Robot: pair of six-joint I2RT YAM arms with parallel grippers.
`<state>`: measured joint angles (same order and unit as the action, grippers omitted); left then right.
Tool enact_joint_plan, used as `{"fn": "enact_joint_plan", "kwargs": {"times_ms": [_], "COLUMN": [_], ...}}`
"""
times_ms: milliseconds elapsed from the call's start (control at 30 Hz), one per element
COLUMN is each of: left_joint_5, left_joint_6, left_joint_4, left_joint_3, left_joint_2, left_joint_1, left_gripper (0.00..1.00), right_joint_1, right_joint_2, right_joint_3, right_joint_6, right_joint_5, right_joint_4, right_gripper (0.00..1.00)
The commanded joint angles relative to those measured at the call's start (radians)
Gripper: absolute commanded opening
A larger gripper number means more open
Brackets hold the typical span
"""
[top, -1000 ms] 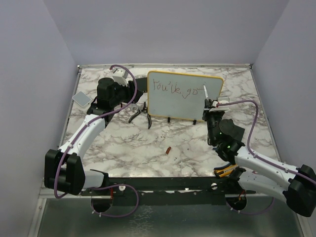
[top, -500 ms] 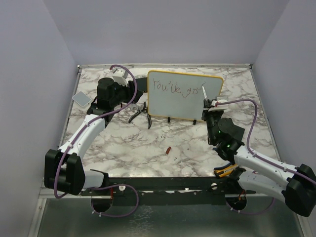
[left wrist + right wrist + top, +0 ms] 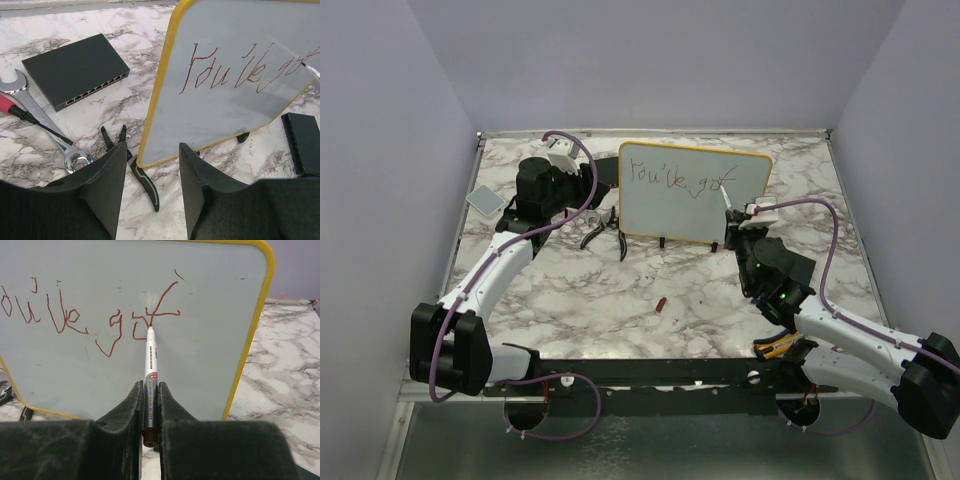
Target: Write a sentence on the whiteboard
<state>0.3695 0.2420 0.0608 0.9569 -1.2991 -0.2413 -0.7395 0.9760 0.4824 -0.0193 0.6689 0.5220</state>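
Note:
The whiteboard (image 3: 690, 195) has a yellow frame and stands upright on black feet at the back middle of the table. It also shows in the left wrist view (image 3: 235, 95) and the right wrist view (image 3: 200, 340). The sentence (image 3: 100, 315) in red-brown marker reads "You've got" on one line. My right gripper (image 3: 150, 390) is shut on a white marker (image 3: 150, 360), its tip on the board at the foot of the "t". My left gripper (image 3: 150, 150) is open and empty, high over the table to the left of the board.
Black pliers (image 3: 135, 167) lie under the left gripper. A black box with ports (image 3: 75, 67), a wrench (image 3: 50, 130) and a red-handled screwdriver (image 3: 20, 112) lie to the left. A grey pad (image 3: 485, 199) lies far left. A small red cap (image 3: 662, 304) lies in front.
The right gripper moved the marker left and down on the board, and the "t" now stands after "go". The left arm has not moved.

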Motion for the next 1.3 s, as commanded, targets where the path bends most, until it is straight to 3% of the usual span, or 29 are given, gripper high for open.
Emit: {"fn": "enact_joint_plan", "kwargs": {"times_ms": [0,1267], "left_joint_5": [-0.011,-0.014], "left_joint_6": [-0.009,-0.010], "left_joint_4": [0.012,0.013], "left_joint_3": [-0.010,-0.012], "left_joint_2": [0.027,0.034], "left_joint_1": [0.008,0.008], "left_gripper": [0.48,0.48], "right_joint_1": [0.004,0.005], "right_joint_2": [-0.013,-0.043], "right_joint_3": [-0.019,-0.024], "right_joint_6": [0.074,0.156], "right_joint_5": [0.010,0.141], "right_joint_4": [-0.069,-0.152], "right_gripper": [0.00,0.00]}}
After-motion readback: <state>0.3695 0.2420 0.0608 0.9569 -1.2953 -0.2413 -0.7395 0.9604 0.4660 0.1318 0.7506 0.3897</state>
